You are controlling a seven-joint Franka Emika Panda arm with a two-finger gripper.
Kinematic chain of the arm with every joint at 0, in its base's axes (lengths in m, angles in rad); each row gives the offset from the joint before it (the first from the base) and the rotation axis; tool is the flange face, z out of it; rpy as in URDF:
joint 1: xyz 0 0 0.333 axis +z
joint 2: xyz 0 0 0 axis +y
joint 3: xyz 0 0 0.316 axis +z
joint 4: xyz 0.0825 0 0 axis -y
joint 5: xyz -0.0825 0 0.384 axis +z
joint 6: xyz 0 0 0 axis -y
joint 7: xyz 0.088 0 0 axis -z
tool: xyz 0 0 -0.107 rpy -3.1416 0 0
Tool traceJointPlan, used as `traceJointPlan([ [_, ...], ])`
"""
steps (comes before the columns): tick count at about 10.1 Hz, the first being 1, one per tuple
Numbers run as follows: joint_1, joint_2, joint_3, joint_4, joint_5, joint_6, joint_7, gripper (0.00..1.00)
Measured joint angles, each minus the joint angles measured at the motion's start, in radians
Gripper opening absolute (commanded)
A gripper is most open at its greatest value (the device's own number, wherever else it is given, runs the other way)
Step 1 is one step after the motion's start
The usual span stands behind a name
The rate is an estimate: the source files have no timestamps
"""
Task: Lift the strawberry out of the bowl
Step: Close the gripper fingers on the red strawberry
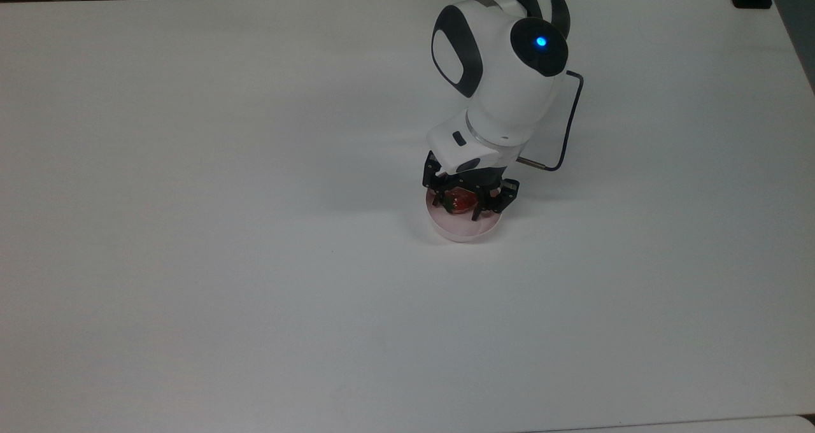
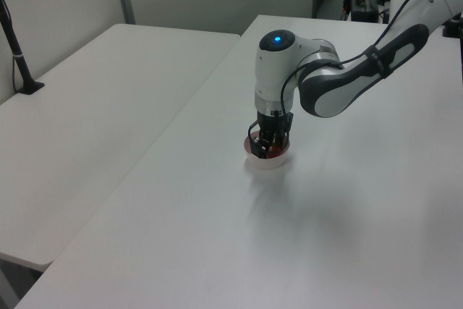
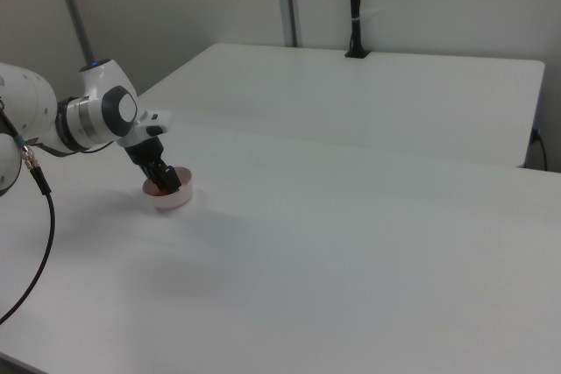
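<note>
bare white table (image 1: 255, 261) open on every side of the bowl (image 1: 463, 229); bowl's rim closely ringing the gripper (image 1: 460, 209) fingers

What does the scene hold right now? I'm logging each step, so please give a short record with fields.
surface: white table
bowl: pale pink bowl, upright on the table
strawberry: red strawberry inside the bowl, between the fingers
gripper: gripper lowered into the bowl, fingers either side of the strawberry
grip state: cannot tell whether closed
lift: strawberry not yet out of the bowl
</note>
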Motion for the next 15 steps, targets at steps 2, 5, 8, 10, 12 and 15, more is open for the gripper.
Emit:
traceJointPlan([
  [2,0.0,0.0,0.0,0.002,0.0,0.0,0.0,0.15],
  [5,0.0,0.0,0.0,0.005,0.0,0.0,0.0,0.56],
  [8,-0.005,-0.018,0.0,0.01,0.0,0.0,-0.006,0.8],
  [10,-0.01,-0.036,0.0,0.01,0.0,-0.044,-0.007,0.82],
  [12,-0.009,-0.042,0.003,0.009,0.006,-0.081,-0.006,0.83],
  [15,-0.008,-0.041,0.006,0.003,0.067,-0.082,0.019,0.81],
])
